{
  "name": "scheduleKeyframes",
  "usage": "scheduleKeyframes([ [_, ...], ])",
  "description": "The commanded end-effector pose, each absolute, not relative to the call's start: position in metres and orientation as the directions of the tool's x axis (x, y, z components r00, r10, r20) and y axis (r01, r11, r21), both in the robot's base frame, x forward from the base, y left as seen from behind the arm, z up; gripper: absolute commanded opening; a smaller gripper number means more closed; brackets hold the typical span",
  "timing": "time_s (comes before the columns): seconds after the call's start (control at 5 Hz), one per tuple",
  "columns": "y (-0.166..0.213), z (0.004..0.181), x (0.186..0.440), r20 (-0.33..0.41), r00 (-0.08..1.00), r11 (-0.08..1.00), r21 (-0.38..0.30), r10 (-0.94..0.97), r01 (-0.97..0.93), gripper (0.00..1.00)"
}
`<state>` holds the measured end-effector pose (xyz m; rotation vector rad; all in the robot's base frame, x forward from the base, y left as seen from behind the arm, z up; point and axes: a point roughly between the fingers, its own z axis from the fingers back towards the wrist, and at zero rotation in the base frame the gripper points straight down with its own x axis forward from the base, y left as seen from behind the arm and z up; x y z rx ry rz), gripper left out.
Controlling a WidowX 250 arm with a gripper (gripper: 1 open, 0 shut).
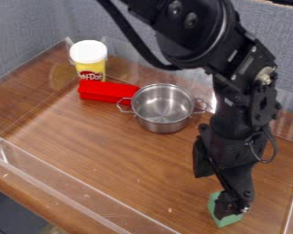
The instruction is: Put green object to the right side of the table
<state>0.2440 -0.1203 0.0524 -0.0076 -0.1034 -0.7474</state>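
The green object (226, 212) is a small matte green block resting on the table (88, 137) near the front right corner. My gripper (231, 207) points straight down directly over it, jaws open, with the dark fingertips straddling the block's top. The black arm rises from there toward the upper middle of the view and hides part of the block's upper face.
A steel pot (163, 106) stands mid-table, with a red rectangular block (106, 91) to its left and a yellow-and-white tub (89, 62) behind that. Low clear acrylic walls (39, 174) edge the table at the front and left.
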Motion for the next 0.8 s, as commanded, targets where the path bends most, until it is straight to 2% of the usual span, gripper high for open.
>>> scheduleKeyframes([
  [0.0,-0.122,0.079,0.256,0.174,0.734,0.751,0.065,-0.657,0.657,1.0],
  [0.2,-0.122,0.091,0.257,0.202,0.733,0.758,0.084,-0.649,0.647,1.0],
  [0.6,-0.119,0.133,0.257,0.271,0.721,0.768,0.142,-0.637,0.625,1.0],
])
